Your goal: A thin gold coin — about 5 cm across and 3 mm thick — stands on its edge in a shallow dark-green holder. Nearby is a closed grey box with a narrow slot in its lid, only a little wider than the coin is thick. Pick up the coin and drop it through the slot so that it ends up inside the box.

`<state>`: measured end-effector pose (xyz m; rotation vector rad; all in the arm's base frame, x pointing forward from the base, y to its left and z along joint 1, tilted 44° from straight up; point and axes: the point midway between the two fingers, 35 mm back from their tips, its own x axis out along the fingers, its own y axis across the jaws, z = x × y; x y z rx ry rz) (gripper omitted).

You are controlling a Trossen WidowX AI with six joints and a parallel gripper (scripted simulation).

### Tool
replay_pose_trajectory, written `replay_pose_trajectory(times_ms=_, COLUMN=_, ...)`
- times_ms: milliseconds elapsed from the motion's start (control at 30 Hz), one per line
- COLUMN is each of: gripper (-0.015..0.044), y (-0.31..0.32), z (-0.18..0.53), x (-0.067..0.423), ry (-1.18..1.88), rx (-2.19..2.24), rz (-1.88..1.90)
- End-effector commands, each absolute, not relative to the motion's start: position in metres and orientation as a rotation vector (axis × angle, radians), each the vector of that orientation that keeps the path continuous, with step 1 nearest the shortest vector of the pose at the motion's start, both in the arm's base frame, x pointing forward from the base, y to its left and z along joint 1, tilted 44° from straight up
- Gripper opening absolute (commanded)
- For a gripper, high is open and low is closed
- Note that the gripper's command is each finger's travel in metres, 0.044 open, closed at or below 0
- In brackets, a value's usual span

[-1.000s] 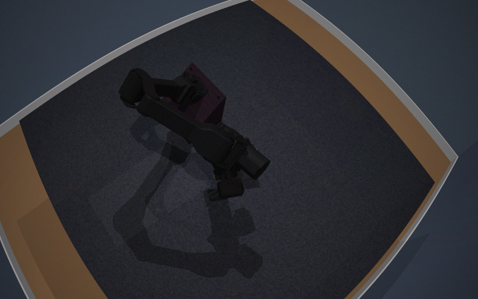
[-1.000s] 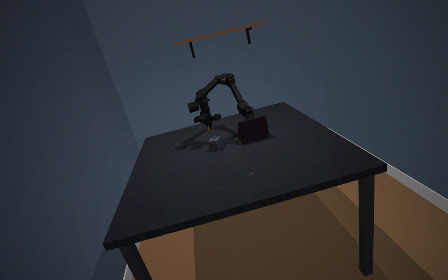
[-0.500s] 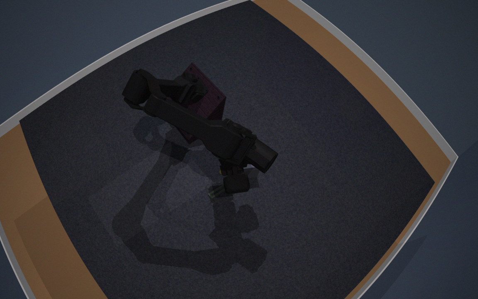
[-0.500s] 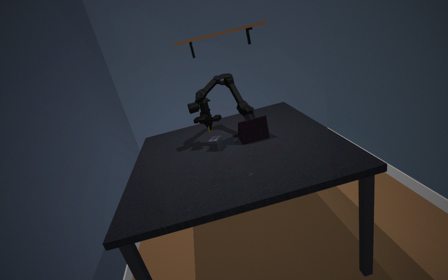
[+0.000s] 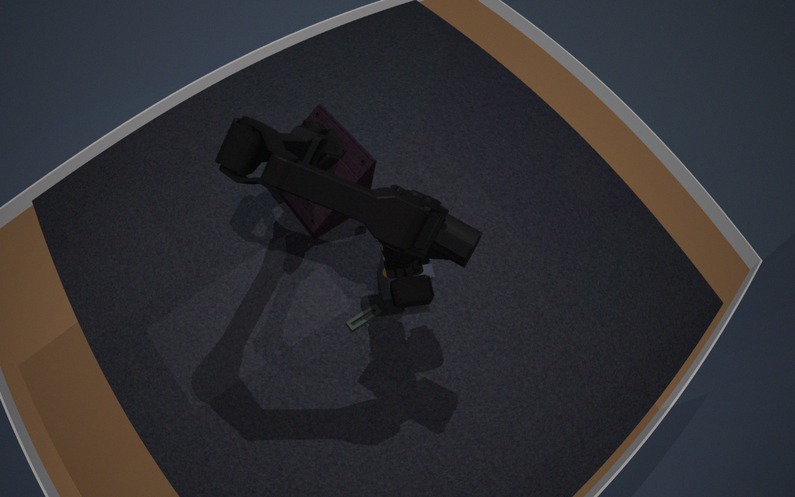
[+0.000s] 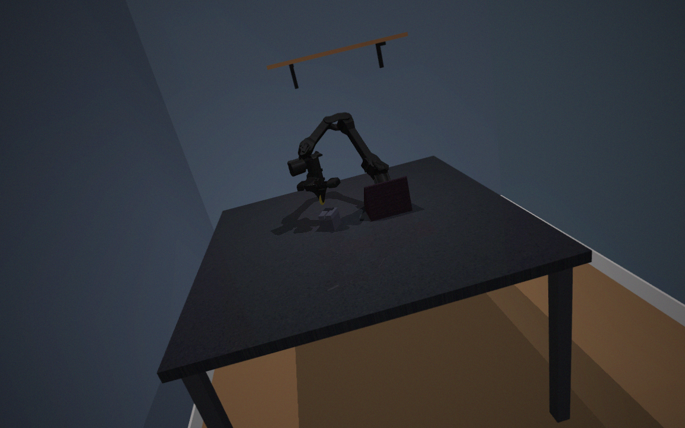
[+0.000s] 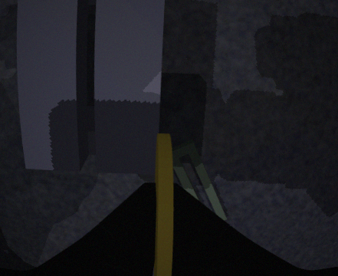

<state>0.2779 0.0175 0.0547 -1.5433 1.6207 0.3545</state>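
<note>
gold coin (image 7: 164, 210), seen edge-on in the lower centre of the wrist view, is clamped in the closed pincer (image 7: 164, 261), lifted clear of the green holder (image 7: 199, 184) just to its right. grey box (image 7: 92, 67) with its dark slot (image 7: 85, 72) fills the upper left. below lies the speckled black tabletop (image 6: 387, 255); brown floor (image 6: 440, 361), blue-grey walls and a wall shelf (image 6: 334, 51) surround it.

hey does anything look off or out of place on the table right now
Nothing stands out. The gripper holds the gold coin edge-on above the table; the green holder and grey box look undisturbed.
</note>
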Motion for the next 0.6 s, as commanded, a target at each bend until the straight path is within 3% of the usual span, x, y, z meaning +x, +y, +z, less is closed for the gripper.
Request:
replay_pose_trajectory(times_ms=0, gripper=0.0000, y=0.026, z=0.044, x=0.274, ry=1.623, rx=-1.541, rz=0.356)
replay_pose_trajectory(times_ms=567, gripper=0.0000, y=0.044, z=0.027, x=0.266, ry=1.624, rx=-1.546, rz=0.352)
